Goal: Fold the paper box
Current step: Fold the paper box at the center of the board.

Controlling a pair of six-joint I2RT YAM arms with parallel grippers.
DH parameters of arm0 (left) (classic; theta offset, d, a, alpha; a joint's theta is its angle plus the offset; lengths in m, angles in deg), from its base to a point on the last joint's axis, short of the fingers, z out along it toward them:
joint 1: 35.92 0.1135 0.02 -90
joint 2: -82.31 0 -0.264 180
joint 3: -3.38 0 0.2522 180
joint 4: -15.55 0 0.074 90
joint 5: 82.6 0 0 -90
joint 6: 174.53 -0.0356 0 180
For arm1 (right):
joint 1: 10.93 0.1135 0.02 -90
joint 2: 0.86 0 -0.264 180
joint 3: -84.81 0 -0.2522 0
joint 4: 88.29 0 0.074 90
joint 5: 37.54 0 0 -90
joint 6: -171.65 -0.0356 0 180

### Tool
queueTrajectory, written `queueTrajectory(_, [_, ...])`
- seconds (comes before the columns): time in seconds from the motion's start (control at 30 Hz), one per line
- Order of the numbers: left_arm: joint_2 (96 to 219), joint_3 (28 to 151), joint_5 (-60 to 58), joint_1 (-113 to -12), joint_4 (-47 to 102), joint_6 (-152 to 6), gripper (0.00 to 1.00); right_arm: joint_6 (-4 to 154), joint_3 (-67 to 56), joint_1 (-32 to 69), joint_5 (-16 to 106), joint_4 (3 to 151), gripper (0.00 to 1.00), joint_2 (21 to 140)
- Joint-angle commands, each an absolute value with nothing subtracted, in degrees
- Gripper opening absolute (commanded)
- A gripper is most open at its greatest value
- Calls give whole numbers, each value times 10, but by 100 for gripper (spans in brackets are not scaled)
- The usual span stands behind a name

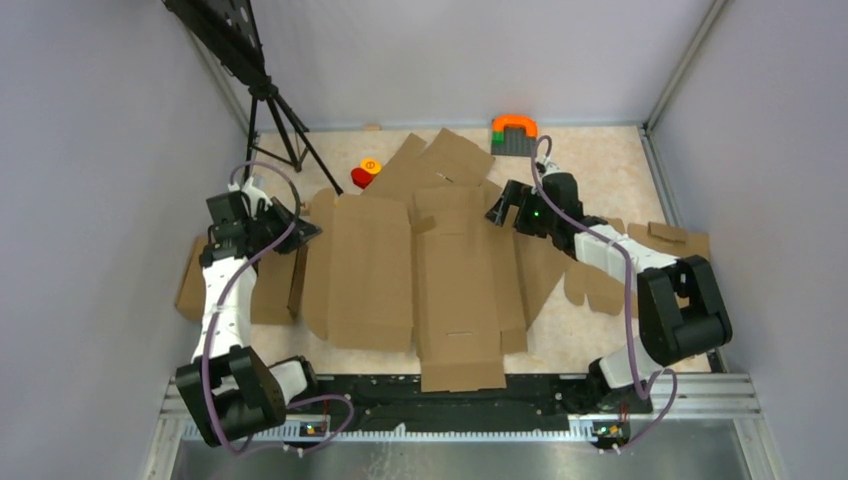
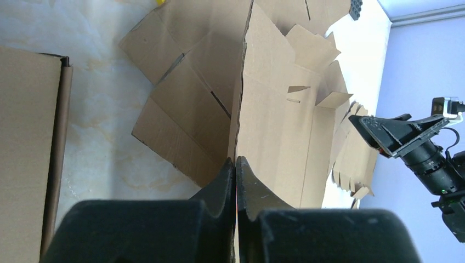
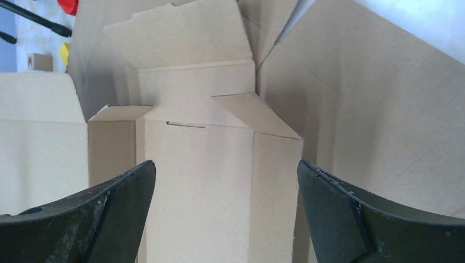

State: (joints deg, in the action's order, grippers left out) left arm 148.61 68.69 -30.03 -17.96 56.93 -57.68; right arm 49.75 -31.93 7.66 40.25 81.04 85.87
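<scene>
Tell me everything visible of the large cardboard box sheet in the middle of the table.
The paper box is a large brown corrugated cardboard sheet, die-cut into panels, flaps, slits and creases. It lies unfolded and mostly flat at the middle of the table. The shut left gripper seems to pinch its left edge; the open right gripper hovers at its far right side, where small flaps stand up.

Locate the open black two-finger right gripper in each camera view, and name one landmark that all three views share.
Top external: black two-finger right gripper right of centre, beside the sheet.
Left wrist: gripper at the right edge, mid-height.
Right wrist: gripper fills both bottom corners, open wide.
Shared landmark: the brown corrugated cardboard paper box.
</scene>
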Motion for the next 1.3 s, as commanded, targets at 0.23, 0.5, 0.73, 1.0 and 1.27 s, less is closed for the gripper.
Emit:
queueTrajectory(0.23, [1421, 656, -271, -176, 510, -569, 0, 482, -353, 58, 473, 818, 95, 785])
queueTrajectory(0.5, [1405, 616, -303, -173, 446, -498, 0, 479, -379, 35, 356, 839, 95, 810])
queueTrajectory(0.73, [1320, 580, -278, -166, 425, -530, 0, 495, -392, 35, 381, 803, 95, 814])
queueTrajectory(1.0, [1339, 585, -345, -170, 400, -547, 0, 506, -405, 38, 403, 792, 94, 833])
queueTrajectory(1.27, [1360, 606, -328, -172, 439, -567, 0, 512, -420, 74, 329, 844, 70, 848])
